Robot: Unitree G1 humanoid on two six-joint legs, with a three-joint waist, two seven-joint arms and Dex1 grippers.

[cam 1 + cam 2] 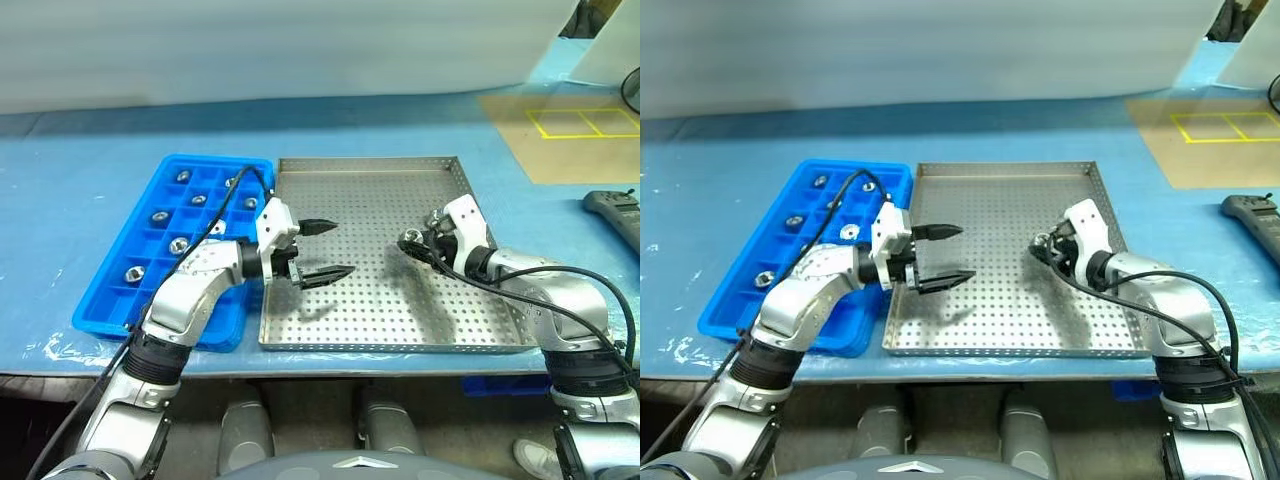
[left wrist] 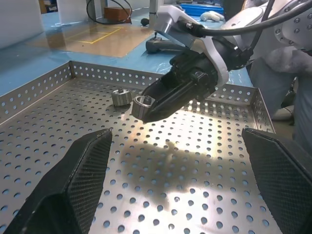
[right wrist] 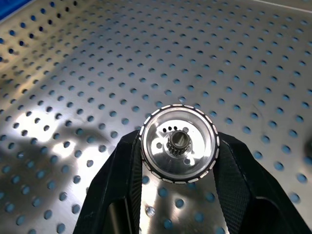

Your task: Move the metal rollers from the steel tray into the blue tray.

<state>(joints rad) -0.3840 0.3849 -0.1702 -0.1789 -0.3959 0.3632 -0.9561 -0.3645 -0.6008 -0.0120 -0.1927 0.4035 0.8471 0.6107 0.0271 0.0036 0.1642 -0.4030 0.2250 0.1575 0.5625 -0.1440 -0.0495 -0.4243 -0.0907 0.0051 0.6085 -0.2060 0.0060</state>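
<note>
Roller (image 3: pixel 178 144) pinched across its rim by right gripper (image 2: pixel 146 105), lifted above steel tray (image 1: pixel 400 330); left gripper (image 1: pixel 325 250) spread wide. Rigid, smooth, probably slippery metal: hold by opposite outer walls.

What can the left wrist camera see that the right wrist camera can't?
Left wrist view: the right gripper seen from outside, a second small silver metal roller lying loose in the tray behind it, the tray's perforated rims, and the open left gripper with its black fingers spread wide.

Right wrist view: a close look at the face of the shiny round metal roller, with a ribbed edge and a small toothed centre, pinched between two black fingers.

Both: the silver perforated steel tray floor and that one held roller, lifted above it.
</note>
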